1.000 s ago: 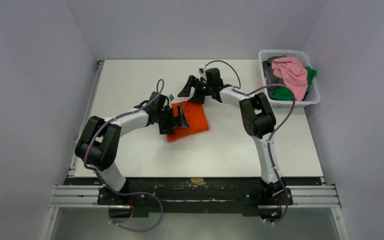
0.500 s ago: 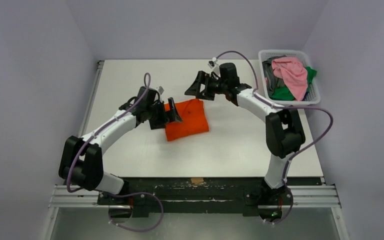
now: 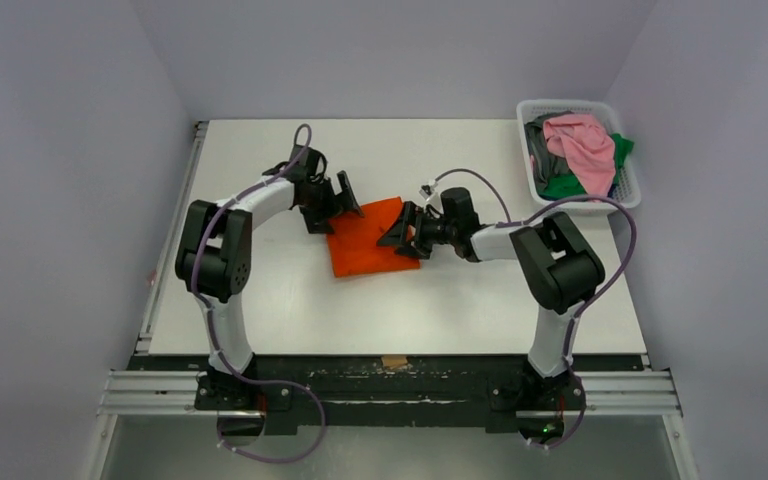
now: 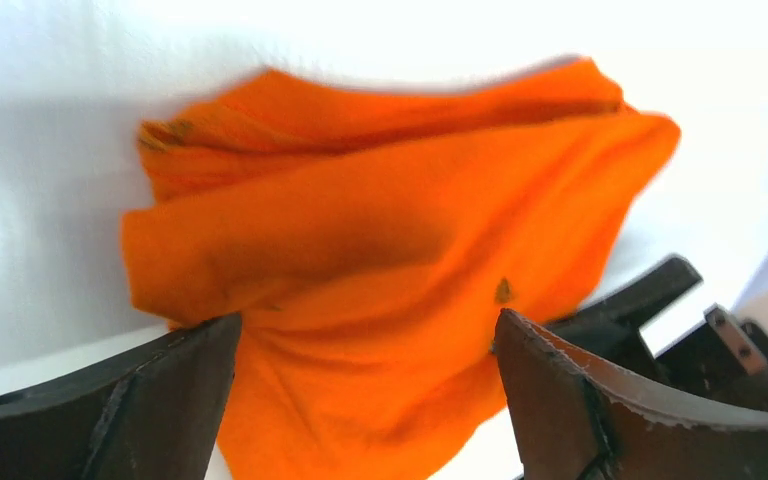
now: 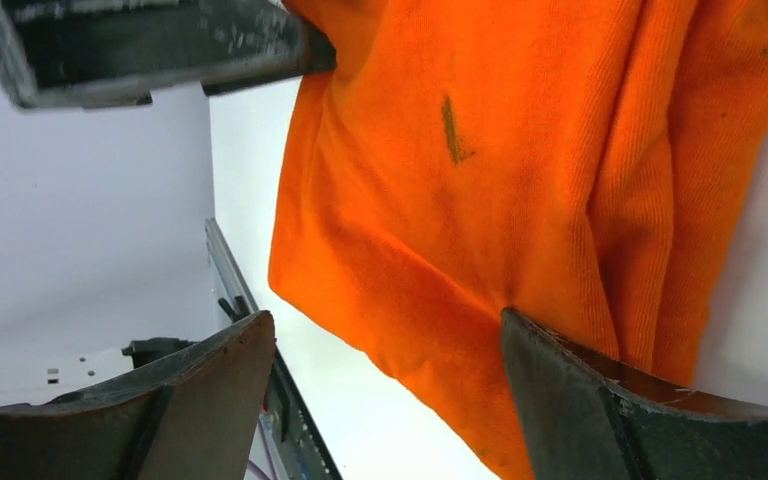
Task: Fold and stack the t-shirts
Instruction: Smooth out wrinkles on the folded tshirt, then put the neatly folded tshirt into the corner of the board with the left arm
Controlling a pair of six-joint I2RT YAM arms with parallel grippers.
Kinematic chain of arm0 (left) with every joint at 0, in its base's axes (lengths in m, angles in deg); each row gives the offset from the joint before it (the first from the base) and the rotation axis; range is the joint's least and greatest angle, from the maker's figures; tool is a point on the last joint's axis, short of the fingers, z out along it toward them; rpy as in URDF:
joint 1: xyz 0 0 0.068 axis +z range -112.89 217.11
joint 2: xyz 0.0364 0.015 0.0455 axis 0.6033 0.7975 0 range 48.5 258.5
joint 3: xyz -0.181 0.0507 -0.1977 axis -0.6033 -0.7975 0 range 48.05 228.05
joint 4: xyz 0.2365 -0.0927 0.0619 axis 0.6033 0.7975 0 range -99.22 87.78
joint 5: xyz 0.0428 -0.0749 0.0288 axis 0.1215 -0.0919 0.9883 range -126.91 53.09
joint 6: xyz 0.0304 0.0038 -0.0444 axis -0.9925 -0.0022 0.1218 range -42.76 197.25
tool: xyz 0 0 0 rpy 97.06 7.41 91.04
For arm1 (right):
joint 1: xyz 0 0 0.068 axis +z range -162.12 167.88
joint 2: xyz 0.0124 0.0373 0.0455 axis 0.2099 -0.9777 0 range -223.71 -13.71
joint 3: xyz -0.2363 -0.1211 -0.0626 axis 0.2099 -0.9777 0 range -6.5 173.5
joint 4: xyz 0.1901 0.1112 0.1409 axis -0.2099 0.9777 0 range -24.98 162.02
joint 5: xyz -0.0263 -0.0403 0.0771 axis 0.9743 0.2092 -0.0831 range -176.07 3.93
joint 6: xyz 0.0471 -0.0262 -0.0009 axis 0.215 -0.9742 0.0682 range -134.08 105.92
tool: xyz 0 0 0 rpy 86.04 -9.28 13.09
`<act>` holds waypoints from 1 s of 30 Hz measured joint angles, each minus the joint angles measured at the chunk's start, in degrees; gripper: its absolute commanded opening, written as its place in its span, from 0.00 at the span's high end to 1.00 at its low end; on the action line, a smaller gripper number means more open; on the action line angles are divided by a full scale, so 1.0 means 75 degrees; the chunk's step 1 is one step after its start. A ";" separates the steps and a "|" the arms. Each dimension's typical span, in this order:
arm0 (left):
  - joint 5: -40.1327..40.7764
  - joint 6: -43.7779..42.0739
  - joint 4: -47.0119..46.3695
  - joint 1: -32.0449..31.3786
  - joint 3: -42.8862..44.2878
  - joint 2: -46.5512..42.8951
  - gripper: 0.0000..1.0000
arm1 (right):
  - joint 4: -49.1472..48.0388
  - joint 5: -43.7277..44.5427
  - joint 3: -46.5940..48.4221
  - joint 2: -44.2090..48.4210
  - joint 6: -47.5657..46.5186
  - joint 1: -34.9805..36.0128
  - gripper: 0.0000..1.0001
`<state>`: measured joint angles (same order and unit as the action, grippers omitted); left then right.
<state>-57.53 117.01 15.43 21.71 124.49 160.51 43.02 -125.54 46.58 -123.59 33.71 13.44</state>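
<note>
The t-shirt (image 3: pixel 362 250) is showing bright orange with a few small dark specks against the plain white table (image 3: pixel 260 300), while the white slotted basket (image 3: pixel 566 103) is showing a pink shirt (image 3: pixel 585 140), a green shirt (image 3: pixel 563 186) and a grey shirt (image 3: pixel 540 145).

the left arm (image 3: pixel 222 240) bends at the elbow and sends its forearm forward and to the right, the left pincer (image 3: pixel 332 205) low with jaws spread wide. the right arm (image 3: pixel 558 262) folds at the elbow, forearm lying leftward. the right pincer (image 3: pixel 398 238) faces the left one, near it, jaws likewise wide apart.
</note>
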 measured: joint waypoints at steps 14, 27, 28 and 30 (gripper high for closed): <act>0.1565 -0.0140 0.1297 -0.0114 0.0280 -0.1090 0.03 | 0.1553 0.1585 -0.0440 0.2194 -0.0839 0.0079 0.12; 0.2766 0.0187 0.1457 -0.0507 -0.1049 -0.1923 0.39 | 0.2964 0.3800 -0.1746 0.5802 -0.1247 0.0070 0.11; 0.2739 0.0216 0.1469 -0.0507 -0.1058 -0.1667 0.43 | 0.3118 0.3943 -0.1801 0.5931 -0.1276 0.0070 0.11; 0.2608 0.0242 0.1425 -0.0513 -0.1058 -0.1282 0.49 | 0.3316 0.4176 -0.1856 0.6114 -0.1326 0.0070 0.11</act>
<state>-37.97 118.83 26.12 17.86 116.56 150.89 67.90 -94.22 32.66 -77.74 23.76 13.97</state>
